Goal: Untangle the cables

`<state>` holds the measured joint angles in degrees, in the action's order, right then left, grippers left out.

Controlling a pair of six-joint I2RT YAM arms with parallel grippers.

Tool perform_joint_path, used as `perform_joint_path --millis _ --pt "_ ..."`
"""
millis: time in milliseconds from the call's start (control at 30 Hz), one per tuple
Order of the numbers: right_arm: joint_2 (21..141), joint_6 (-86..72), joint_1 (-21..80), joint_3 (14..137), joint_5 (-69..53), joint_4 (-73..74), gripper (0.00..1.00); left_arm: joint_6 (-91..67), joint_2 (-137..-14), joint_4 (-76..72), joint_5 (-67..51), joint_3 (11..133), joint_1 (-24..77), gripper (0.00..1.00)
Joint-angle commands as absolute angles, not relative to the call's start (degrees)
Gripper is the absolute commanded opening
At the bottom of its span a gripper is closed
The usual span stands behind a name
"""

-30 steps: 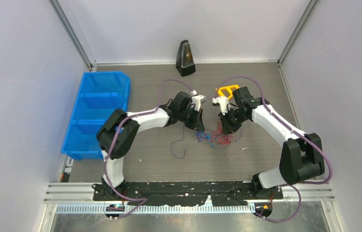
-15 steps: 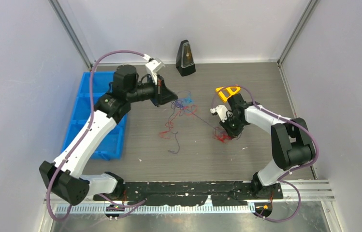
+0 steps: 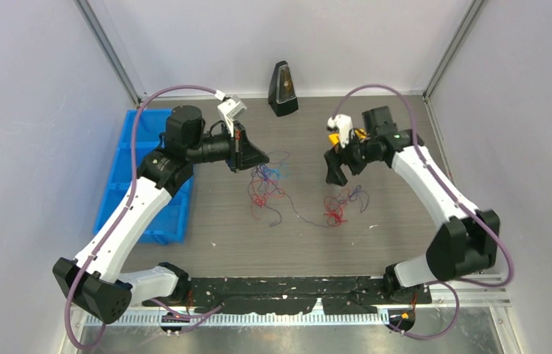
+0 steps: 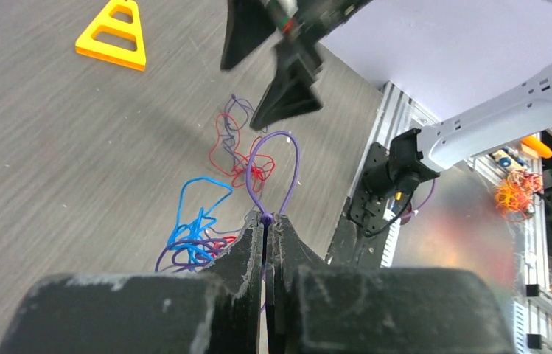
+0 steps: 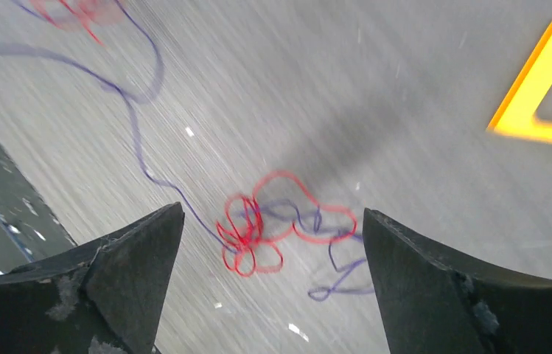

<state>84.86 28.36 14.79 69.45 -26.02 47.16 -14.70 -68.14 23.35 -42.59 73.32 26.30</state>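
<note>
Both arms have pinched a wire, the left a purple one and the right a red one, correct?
No. The left jaws do pinch a purple wire, but the right jaws stand wide open, holding nothing; the red tangle lies loose beyond them, as the right wrist view shows.

Left fingers point(image 4: 243, 258) pinched (right fingers point(image 5: 133, 251) apart)

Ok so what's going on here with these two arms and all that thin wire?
The left end effector is shut on a purple wire, with a blue, red and purple tangle trailing below it. The right end effector is open, hovering over a red and purple clump on the table. Nothing is fully separated yet.
</note>
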Motion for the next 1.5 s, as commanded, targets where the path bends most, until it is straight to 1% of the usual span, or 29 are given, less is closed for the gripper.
perform_joint_path --millis 0,33,100,167,233,300,500,600,667,733,767,800,833,867,900,933,967,1000,1033,1100,1200,1300,1467 --pt "76.5 18.1 15.8 75.1 -43.1 41.8 0.99 -19.0 -67.1 17.6 -44.7 72.9 26.5 0.00" --pt "74.4 14.0 16.4 73.8 -44.5 39.0 0.99 -20.6 -66.9 16.5 -44.6 72.7 26.5 0.00" --pt "71.0 6.5 18.4 70.1 -47.0 25.0 1.00 -24.0 -66.9 14.1 -44.6 72.2 26.5 0.00" --pt "70.1 0.0 20.7 68.5 -48.8 17.8 1.00 -27.8 -67.0 11.6 -44.5 71.7 26.5 0.00" --pt "71.3 -5.0 22.3 68.6 -48.6 12.9 0.97 -32.0 -67.1 8.5 -44.5 70.9 26.2 0.00" --pt "71.8 -6.6 23.9 68.9 -47.5 8.6 0.96 -36.2 -67.7 5.8 -44.4 70.4 25.9 0.00" --pt "74.9 -7.7 29.8 73.2 -46.0 3.1 0.95 -47.8 -69.8 0.4 -42.2 70.3 23.5 0.00" --pt "78.1 -7.9 32.3 73.9 -43.0 1.0 0.95 -50.9 -70.8 -2.0 -41.8 70.3 23.5 0.00" --pt "80.4 -8.4 34.1 74.2 -40.1 -2.0 0.95 -51.9 -71.4 -1.9 -41.2 70.0 23.4 0.00" --pt "82.8 -9.2 35.4 74.8 -39.0 -6.0 0.98 -52.4 -71.6 -2.1 -40.9 69.3 23.0 0.00" --pt "84.5 -9.3 36.2 75.0 -38.3 -6.8 0.97 -53.1 -71.6 -2.7 -41.1 68.9 22.8 0.00" --pt "85.3 -9.0 36.5 75.4 -36.8 -7.7 0.94 -53.7 -71.5 -3.0 -41.3 68.7 22.6 0.00" --pt "86.8 -8.7 36.9 75.3 -36.2 -8.2 0.85 -53.8 -71.4 -3.3 -41.6 68.9 22.5 0.00" --pt "87.5 -8.0 37.1 74.5 -34.9 -9.9 0.80 -54.1 -71.2 -3.3 -41.8 69.2 22.4 0.00" --pt "88.8 -7.5 37.2 73.8 -34.3 -10.7 0.68 -54.2 -71.1 -3.4 -42.0 69.6 22.2 0.00" --pt "89.3 -7.2 37.2 71.8 -32.8 -12.8 0.60 -54.3 -70.9 -3.4 -42.3 70.3 21.5 0.00" --pt "90.1 -7.0 37.3 70.6 -32.0 -13.6 0.47 -54.3 -70.7 -3.5 -42.5 71.2 21.0 0.00" --pt "90.3 -6.2 37.2 67.6 -30.6 -15.3 0.42 -54.3 -70.5 -3.6 -42.8 72.0 20.1 0.00" --pt "90.5 -5.4 37.0 66.1 -30.1 -15.9 0.33 -54.5 -70.2 -3.8 -43.3 72.9 19.0 0.00" --pt "90.1 -4.6 36.7 60.2 -29.4 -17.3 0.27 -54.8 -69.5 -4.5 -44.1 75.2 16.8 0.00" --pt "88.8 -2.7 35.8 55.2 -29.7 -16.9 0.26 -54.0 -68.6 -5.3 -45.0 79.1 14.4 0.00" --pt "87.1 2.5 34.8 50.3 -29.5 -14.0 0.23 -52.5 -68.2 -5.9 -45.5 83.6 13.2 0.00" --pt "87.2 8.3 29.4 46.5 -30.9 -6.8 0.24 -47.2 -67.0 -2.6 -44.3 91.5 12.0 0.00"
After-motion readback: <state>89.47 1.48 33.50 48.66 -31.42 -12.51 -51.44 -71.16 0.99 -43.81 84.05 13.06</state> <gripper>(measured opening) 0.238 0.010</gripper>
